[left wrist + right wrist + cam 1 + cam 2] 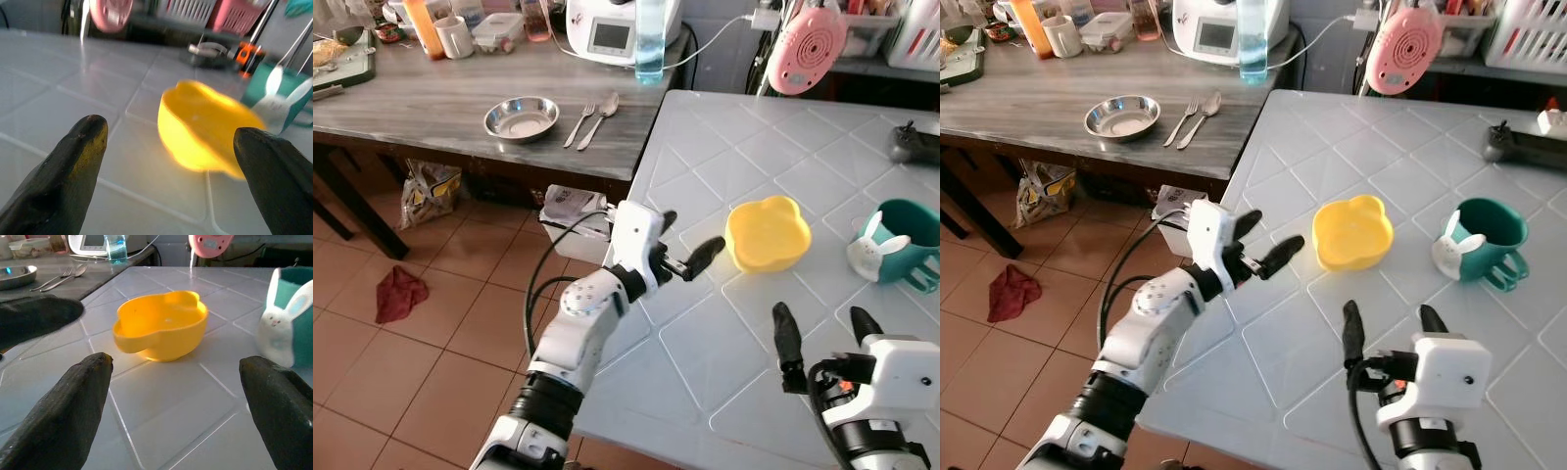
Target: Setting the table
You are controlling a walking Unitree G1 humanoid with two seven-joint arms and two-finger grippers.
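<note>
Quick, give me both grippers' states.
Left gripper: open, empty, beside the yellow bowl.
Right gripper: open, empty, above the white table.

The white table point(724, 323) carries one yellow bowl point(767, 233), one teal cup point(905, 242) (a white rabbit figure on its front) and one dark controller point(913, 146). On the grey counter point(421, 103) sit one steel bowl point(521, 118), one fork point(579, 124), one spoon point(600, 118), one white mug point(456, 37) and one water bottle point(649, 39). One red rag point(399, 294) lies on the floor, and two grippers show, left point(691, 247) and right point(822, 329).
</note>
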